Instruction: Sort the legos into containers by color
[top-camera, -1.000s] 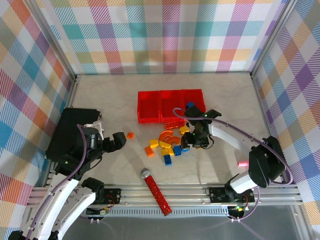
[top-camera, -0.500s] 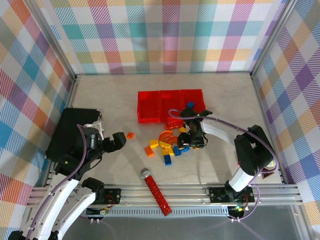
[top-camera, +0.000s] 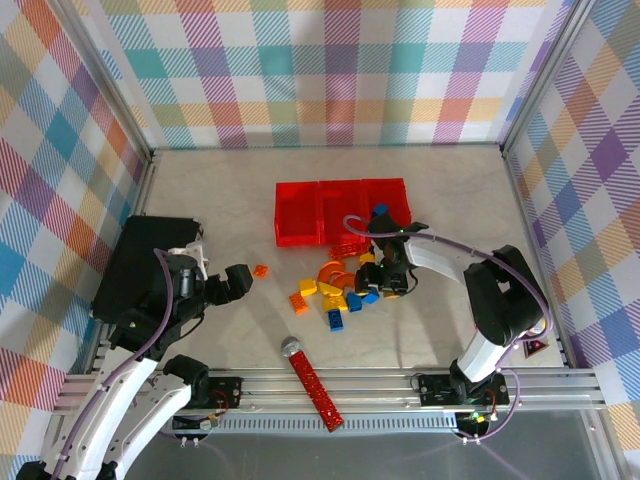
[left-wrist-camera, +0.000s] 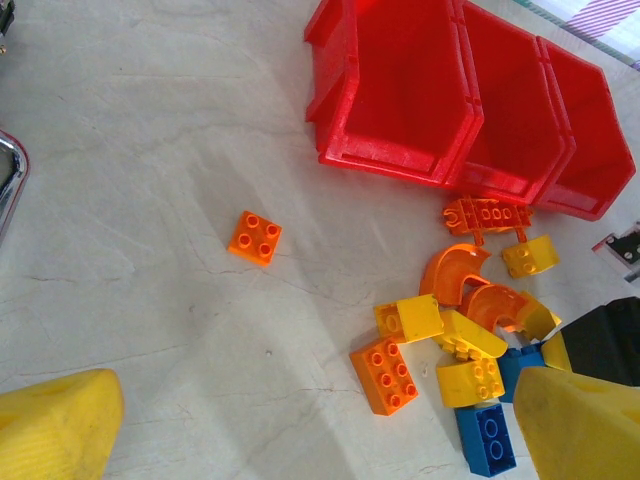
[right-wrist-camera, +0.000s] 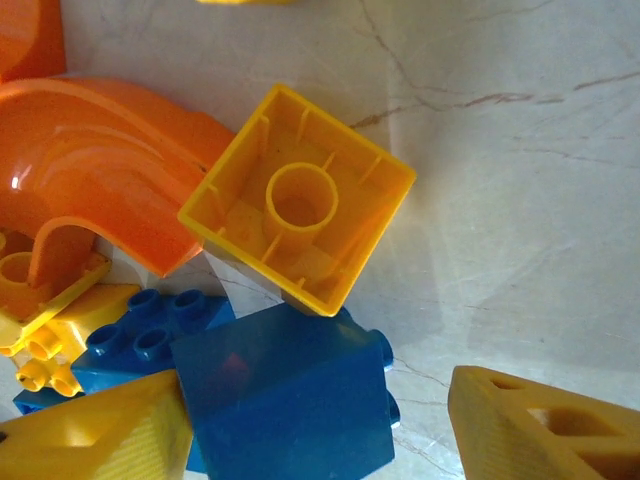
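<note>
Hanging low over the pile of legos (top-camera: 340, 290) in front of the bins (top-camera: 300, 228), the right jaws stand parted around a blue brick (right-wrist-camera: 285, 400). One fingertip (right-wrist-camera: 90, 435) lies against it, while the other is apart from it, with a strip of surface (top-camera: 220, 200) between. Just beyond the blue brick lies an upturned yellow brick (right-wrist-camera: 300, 215), touching an orange arch (right-wrist-camera: 110, 160). The left jaws are released and spread wide beside the black case (top-camera: 140, 265). A lone orange brick (left-wrist-camera: 255, 237) lies just ahead of them, well apart from the pile. The three red bins stand joined in a row, and something blue (top-camera: 380, 210) sits in the right one. A red stick (top-camera: 312, 385) lies near the front edge.
</note>
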